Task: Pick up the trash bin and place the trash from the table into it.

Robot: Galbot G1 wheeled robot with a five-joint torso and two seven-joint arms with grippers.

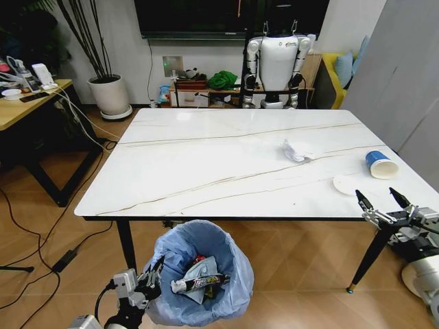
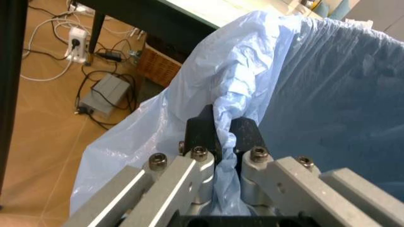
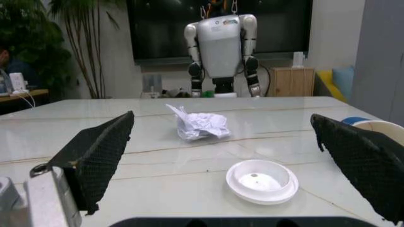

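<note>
At the bottom of the head view, the left gripper (image 1: 152,273) pinches the rim of the bin (image 1: 233,264). At right, the right gripper (image 1: 383,199) gapes wide and empty beside the lid (image 1: 345,184) on the table (image 1: 206,164).

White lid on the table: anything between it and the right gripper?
Nothing visible. The round white plastic lid lies on bare marble tabletop directly ahead of the open right gripper. The crumpled white tissue sits beyond it, not in the path.
</note>
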